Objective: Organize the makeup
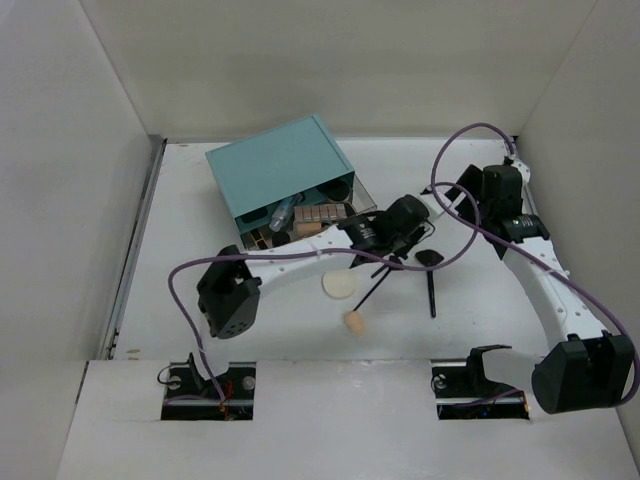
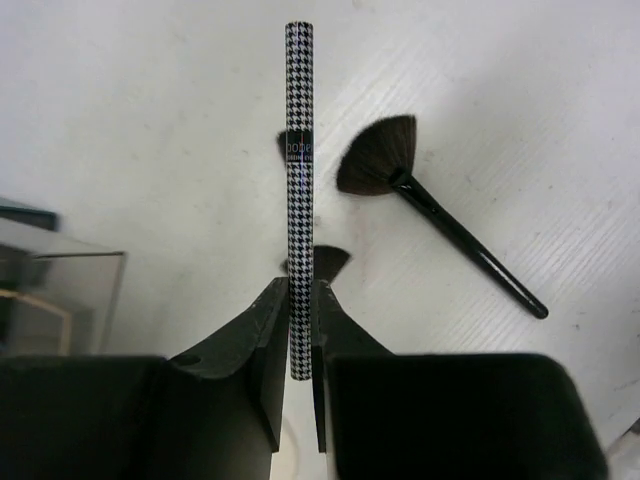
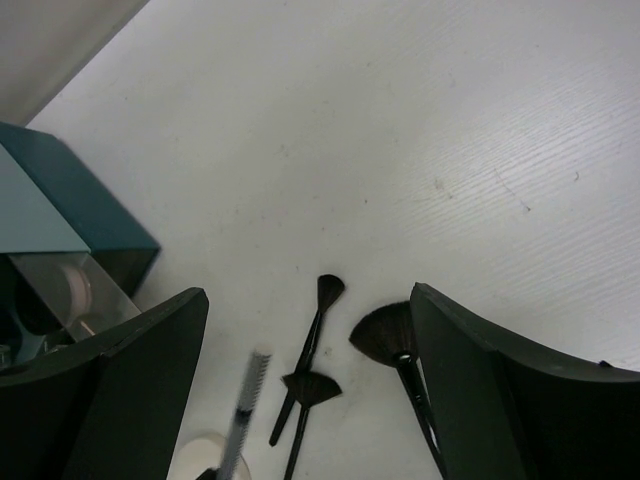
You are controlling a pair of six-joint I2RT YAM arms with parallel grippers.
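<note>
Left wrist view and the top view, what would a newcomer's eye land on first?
The houndstooth pencil, clamped in the shut left tool, runs straight up the middle of the left wrist view, a black fan brush lying to its right. From above, the teal box stands out at the back left.

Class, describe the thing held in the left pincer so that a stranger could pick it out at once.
Start at the teal box; just to its right the left pincer is shut on a slim pencil. Unlike the plain black fan brush lying on the table beneath it, it wears a black-and-white houndstooth pattern.
</note>
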